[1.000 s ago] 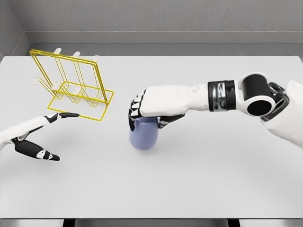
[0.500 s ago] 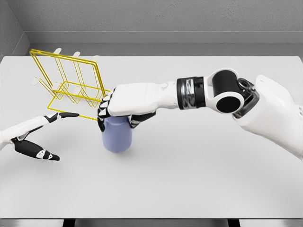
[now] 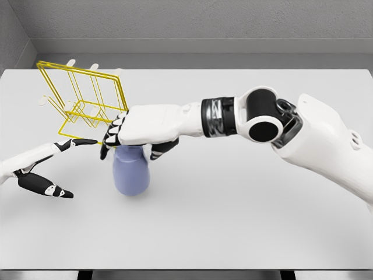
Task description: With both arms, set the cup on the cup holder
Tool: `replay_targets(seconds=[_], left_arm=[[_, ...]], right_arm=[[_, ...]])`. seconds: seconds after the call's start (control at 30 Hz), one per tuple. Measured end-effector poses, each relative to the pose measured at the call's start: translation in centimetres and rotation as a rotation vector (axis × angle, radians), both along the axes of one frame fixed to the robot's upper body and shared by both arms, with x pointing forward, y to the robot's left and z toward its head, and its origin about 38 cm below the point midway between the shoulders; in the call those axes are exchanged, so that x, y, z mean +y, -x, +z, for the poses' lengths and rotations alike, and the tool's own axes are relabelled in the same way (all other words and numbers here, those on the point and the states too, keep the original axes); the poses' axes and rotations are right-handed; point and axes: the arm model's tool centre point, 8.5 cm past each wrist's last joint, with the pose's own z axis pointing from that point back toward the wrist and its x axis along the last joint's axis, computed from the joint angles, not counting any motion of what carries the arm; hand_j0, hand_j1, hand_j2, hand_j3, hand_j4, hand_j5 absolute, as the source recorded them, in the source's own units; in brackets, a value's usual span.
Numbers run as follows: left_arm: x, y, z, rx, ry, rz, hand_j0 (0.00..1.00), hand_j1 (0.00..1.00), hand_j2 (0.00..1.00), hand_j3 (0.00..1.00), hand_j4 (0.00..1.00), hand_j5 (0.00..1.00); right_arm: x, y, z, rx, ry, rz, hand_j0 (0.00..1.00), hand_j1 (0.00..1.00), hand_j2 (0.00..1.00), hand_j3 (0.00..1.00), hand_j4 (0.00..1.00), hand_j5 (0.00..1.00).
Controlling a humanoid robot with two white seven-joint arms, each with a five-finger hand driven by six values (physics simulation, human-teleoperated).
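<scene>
Head view: right hand [image 3: 137, 129] is letting go of the blue cup [image 3: 131, 171] from above, fingers opening round its top, left of the table's [image 3: 245, 221] centre. Yellow wire cup holder [image 3: 90, 108] stands at 11 o'clock from the cup, just beside the knuckles. Left hand [image 3: 44, 166], fingers spread and holding nothing, lies at 9 o'clock by the left edge. Bare tabletop stretches toward 3 and 6 o'clock.

White arms [image 3: 326, 140], black joints, apparently black-tipped fingers [image 3: 111, 135].
</scene>
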Motion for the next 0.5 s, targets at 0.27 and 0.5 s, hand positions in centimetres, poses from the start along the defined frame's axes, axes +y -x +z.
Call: replay_targets(seconds=[0.27, 0.5], left_arm=[[0.0, 0.0, 0.0, 0.0, 0.001, 0.0, 1.0, 1.0, 1.0, 1.0, 1.0, 1.0], [-0.8, -1.3, 1.4, -0.035, 0.019, -0.001, 1.0, 1.0, 1.0, 1.0, 1.0, 1.0]], right_arm=[[-2.8, -1.5, 1.5, -0.05, 0.008, -0.073, 1.0, 1.0, 1.0, 1.0, 1.0, 1.0], [-14.1, -3.9, 3.4, -0.123, 0.0, -0.269, 1.0, 1.0, 1.0, 1.0, 1.0, 1.0]])
